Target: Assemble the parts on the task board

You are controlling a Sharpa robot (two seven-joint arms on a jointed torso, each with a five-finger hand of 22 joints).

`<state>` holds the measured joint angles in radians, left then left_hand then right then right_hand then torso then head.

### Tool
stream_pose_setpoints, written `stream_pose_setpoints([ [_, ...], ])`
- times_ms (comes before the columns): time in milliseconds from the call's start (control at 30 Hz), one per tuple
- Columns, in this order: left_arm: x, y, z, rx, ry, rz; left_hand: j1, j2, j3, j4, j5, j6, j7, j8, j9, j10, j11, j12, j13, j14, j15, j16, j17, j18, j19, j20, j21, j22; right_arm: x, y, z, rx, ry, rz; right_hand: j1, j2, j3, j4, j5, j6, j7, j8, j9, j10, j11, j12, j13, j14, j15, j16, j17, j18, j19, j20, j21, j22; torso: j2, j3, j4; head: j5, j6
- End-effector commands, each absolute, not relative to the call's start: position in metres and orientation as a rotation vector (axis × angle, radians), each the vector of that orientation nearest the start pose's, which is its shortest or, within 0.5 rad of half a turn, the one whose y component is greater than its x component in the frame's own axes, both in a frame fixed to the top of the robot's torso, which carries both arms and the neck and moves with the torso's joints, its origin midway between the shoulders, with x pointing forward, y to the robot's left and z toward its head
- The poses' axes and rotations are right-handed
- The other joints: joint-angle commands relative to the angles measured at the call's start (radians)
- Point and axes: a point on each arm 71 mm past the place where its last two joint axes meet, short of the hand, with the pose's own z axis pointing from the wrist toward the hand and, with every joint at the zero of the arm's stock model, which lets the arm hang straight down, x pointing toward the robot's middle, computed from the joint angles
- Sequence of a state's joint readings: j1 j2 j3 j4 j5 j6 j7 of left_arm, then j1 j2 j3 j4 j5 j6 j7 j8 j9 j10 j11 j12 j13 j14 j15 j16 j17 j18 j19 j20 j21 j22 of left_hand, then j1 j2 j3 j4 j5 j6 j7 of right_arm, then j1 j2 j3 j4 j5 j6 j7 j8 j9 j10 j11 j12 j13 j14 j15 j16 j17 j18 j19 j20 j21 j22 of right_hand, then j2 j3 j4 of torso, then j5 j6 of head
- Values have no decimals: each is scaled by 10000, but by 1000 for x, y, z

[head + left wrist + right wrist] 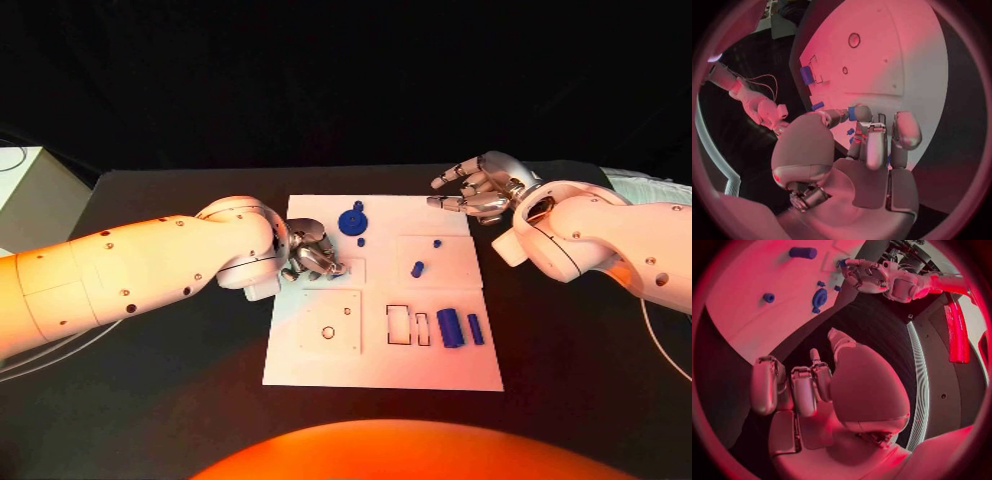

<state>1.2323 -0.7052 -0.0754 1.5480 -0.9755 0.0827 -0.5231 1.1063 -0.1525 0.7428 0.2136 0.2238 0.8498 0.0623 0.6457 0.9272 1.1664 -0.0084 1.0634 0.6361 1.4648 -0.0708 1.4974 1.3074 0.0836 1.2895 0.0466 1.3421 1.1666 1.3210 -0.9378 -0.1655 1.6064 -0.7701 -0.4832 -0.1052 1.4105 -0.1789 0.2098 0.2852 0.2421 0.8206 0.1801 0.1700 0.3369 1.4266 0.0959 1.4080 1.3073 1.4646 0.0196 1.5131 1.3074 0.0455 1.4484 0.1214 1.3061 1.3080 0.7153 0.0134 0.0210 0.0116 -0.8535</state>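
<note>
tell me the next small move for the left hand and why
Probably lower the left hand toward the square recess on the task board. It seems to pinch a small blue part at its fingertips over the board's left side, not yet seated. The right hand hangs off the board's far right corner, holding nothing.

You won't find any words, numbers or signs to read here; the white task board [378,370] has only outlines and small holes drawn on it; the blue parts [451,328] are plain too; nothing has a label.
</note>
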Motion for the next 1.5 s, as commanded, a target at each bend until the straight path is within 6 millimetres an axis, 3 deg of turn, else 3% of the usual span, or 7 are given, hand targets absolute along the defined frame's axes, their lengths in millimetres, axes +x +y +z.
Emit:
stream_pose_setpoints([
  [33, 463, 139, -218, -1947, 23746, -6556, 21, 99, 1649, -1694, -14, -91, 99, -89, -77, -80, 46, -58, -94, 634, 92, -34, 1458, 110, -52, 25, -31, -7, 479, -240, -174, 5548, 17214, 8355, -99, 20, -49, 15, -3, -25, 17, 49, -4, -13, -8, 20, 1121, 723, -21, -38, 1410, 161, -22, -19, -29, 1010, 1, 10, 10, 11, -13],
  [567, 474, 148, -199, -1641, 24144, -6524, 38, 102, 1797, -1944, -21, -52, 134, -96, -162, -94, 74, -57, -136, 637, 119, -22, 1471, 114, -62, 58, -25, 2, 479, -240, -176, 5605, 17272, 8342, -110, 30, -51, 15, -2, -11, 13, 63, 0, -10, -12, 23, 1121, 721, -23, -44, 1401, 164, -27, -20, -42, 1003, 2, 1, -5, -14, -22],
  [700, 481, 147, -193, -998, 24708, -6383, -49, 253, 1821, -1921, -121, -95, 178, -136, -225, -121, 116, -65, -176, 624, 153, -34, 1448, 123, -103, 83, -49, -34, 479, -240, -177, 5608, 17271, 8333, -110, 30, -51, 15, -2, -11, 13, 63, 0, -10, -12, 23, 1121, 721, -23, -44, 1401, 164, -27, -20, -42, 1003, 5, 3, 1, -2, -24],
  [900, 492, 142, -185, 96, 25701, -6071, -487, 691, 1975, -1972, -251, -179, 232, -46, -235, -332, 177, -75, -301, 560, 220, -92, 1343, 154, -239, 150, -128, -137, 480, -240, -177, 5610, 17268, 8320, -110, 30, -51, 15, -2, -11, 13, 63, 0, -10, -12, 23, 1121, 721, -23, -44, 1401, 164, -27, -20, -42, 1003, -1, 11, -3, 19, -21],
  [1067, 501, 138, -183, 840, 26399, -5728, -1381, 1041, 2490, -2388, -255, -241, 231, 192, -106, -416, 178, 87, -250, 556, 230, -44, 1376, 158, -266, 168, -99, -87, 481, -239, -177, 5608, 17273, 8311, -123, 37, -55, 10, 1, 1, 8, 80, 3, -4, -16, 29, 1124, 721, -27, -45, 1401, 164, -25, -22, -46, 1002, -6, 9, -4, 27, -13],
  [1300, 512, 131, -182, 1715, 27122, -5066, -1967, 1343, 2786, -2665, -253, -254, 201, 401, 79, -435, 173, 198, -207, 563, 220, -1, 1416, 153, -267, 162, -60, -27, 482, -237, -178, 5593, 17298, 8327, -122, 37, -56, 6, 4, 3, 6, 84, 4, -2, -17, 30, 1125, 722, -28, -45, 1401, 164, -23, -23, -44, 1004, -17, 19, -4, 67, 5],
  [1500, 518, 122, -180, 2249, 27433, -4668, -2512, 1533, 3075, -2960, -255, -254, 165, 636, 337, -319, 133, 432, 17, 633, 191, 120, 1582, 120, -159, 137, 67, 162, 482, -236, -179, 5587, 17316, 8336, -119, 37, -55, -1, 10, 5, 5, 89, 4, 0, -19, 33, 1126, 721, -30, -46, 1400, 166, -28, -24, -56, 997, -3, 5, -4, 78, 18],
])
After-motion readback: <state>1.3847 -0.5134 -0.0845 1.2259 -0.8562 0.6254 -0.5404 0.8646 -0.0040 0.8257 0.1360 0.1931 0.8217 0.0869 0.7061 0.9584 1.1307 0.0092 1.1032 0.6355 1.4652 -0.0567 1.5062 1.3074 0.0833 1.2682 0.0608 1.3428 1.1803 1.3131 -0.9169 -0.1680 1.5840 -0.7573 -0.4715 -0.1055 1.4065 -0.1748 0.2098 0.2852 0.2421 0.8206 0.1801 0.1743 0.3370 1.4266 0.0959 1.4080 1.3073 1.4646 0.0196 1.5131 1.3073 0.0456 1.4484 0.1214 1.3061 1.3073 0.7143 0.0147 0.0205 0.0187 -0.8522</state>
